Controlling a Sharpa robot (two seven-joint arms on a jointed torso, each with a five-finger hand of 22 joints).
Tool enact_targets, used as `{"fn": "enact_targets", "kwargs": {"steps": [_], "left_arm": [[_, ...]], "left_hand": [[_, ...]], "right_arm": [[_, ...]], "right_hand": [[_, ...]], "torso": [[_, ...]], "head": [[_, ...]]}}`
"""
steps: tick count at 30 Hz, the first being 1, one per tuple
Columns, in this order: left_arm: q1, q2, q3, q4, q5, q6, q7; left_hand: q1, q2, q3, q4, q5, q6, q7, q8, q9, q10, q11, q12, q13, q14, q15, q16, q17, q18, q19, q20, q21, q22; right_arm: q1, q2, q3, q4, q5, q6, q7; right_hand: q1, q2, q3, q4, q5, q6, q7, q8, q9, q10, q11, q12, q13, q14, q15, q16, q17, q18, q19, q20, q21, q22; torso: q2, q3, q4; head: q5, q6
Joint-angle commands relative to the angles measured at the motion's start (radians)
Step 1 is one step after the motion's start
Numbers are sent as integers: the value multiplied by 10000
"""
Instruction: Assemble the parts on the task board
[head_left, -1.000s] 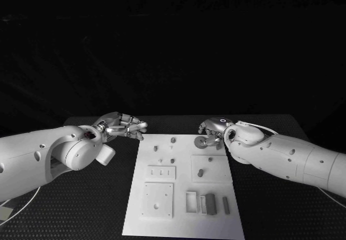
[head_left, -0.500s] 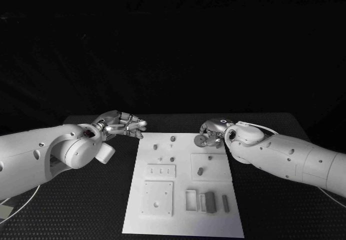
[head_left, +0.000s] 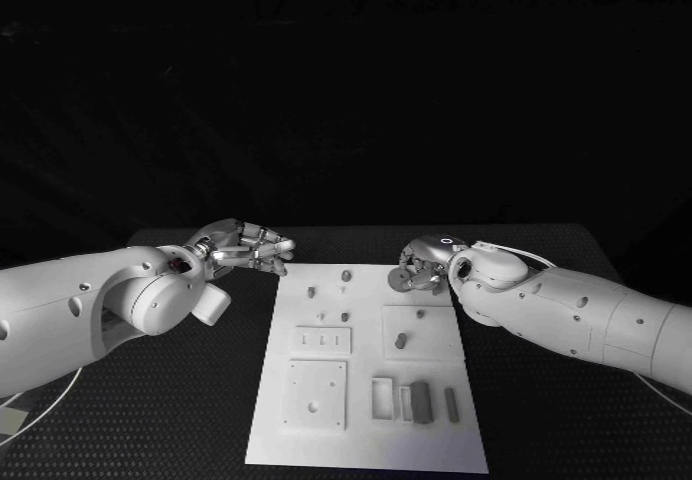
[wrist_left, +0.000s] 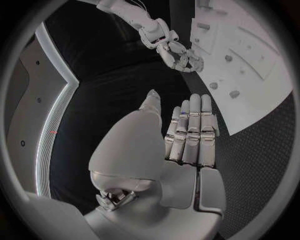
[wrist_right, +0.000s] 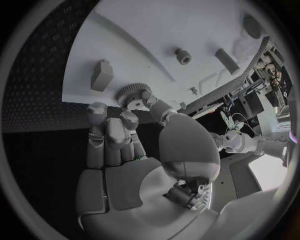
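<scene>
- The white rectangular task board (head_left: 368, 370) lies in the middle of the black textured table (head_left: 173, 420), its long side running away from the robot.
- The right hand (head_left: 421, 268) is at the board's far right corner. It pinches a small grey toothed gear (head_left: 400, 282) between thumb and fingers.
- In the right wrist view the gear (wrist_right: 131, 93) sits at the fingertips (wrist_right: 97, 111), at the board's edge. Whether it touches the board I cannot tell.
- The left hand (head_left: 245, 250) hovers over the bare table just off the board's far left corner and holds nothing.
- In the left wrist view the left hand's fingers (wrist_left: 194, 127) lie straight and side by side, with the thumb apart from them, over the dark table beside the board (wrist_left: 250, 65).
- Small grey pegs (head_left: 346, 274) stand in the board's far left area, well apart from either hand.
- A short grey cylinder (head_left: 401, 342) stands on the raised square plate in the board's right middle.
- Near the robot, on the board's right side, a white open rectangular frame (head_left: 382, 398) lies just beside a grey upright block (head_left: 421, 403), and a slim grey bar (head_left: 451, 404) is next to that.
- A white square plate with holes (head_left: 316, 398) lies on the board's near left, and a smaller slotted plate (head_left: 322, 345) is just beyond it.
</scene>
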Motion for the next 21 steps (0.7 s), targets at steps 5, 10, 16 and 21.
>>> {"fn": "enact_targets", "kwargs": {"steps": [5, 10, 16, 21], "left_arm": [[11, -14, 6, 46, -15, 61, 6], [11, -6, 6, 49, -16, 39, 10], [11, -1, 6, 61, -17, 47, 4], [11, -6, 6, 53, -17, 50, -5]], "left_hand": [[-14, -14, 75, 3, -6, 28, 8, -66, -15, 75, -3, -62, 18, 82, 2, -64, 16, 25, 65, 15, -38, 13], [-12, -13, 77, 3, -6, 30, 8, -67, -16, 77, -4, -64, 19, 83, 2, -67, 19, 26, 66, 14, -38, 14], [-8, -10, 80, 3, -6, 32, 7, -67, -16, 81, -5, -68, 20, 86, 1, -71, 24, 26, 68, 14, -39, 16], [-7, -11, 80, 3, -6, 33, 7, -68, -17, 83, -5, -72, 21, 88, 1, -75, 28, 26, 68, 15, -40, 17]], "right_arm": [[-90, 31, -48, -32, -461, -131, -137], [-94, 29, -59, 1, -718, -290, -224], [-100, 66, -74, -18, -715, -157, -222], [-129, 113, -92, -47, -634, 65, -160]], "right_hand": [[50, 157, 16, -268, 41, 521, 150, 54, 13, 9, -134, 54, -69, -12, -140, 40, 4, 827, -19, -39, 60, 203], [72, 127, 24, -354, 42, 653, 106, 114, 61, 37, -176, 53, -104, -4, -178, 36, 0, 827, -14, -32, 67, 197], [54, 87, 16, -360, 40, 683, 94, 122, 76, 51, -188, 49, -125, -2, -191, 32, -3, 827, -13, -23, 67, 194], [11, 75, 10, -333, 41, 676, 92, 111, 80, 58, -190, 40, -143, -2, -195, 24, -7, 827, -14, -13, 64, 190]], "torso": [[3, -6, 3], [2, -2, -16], [0, -2, 1], [-1, -2, 9]], "head": [[-6, -29], [-1, -35], [-25, -35], [-21, -42]]}}
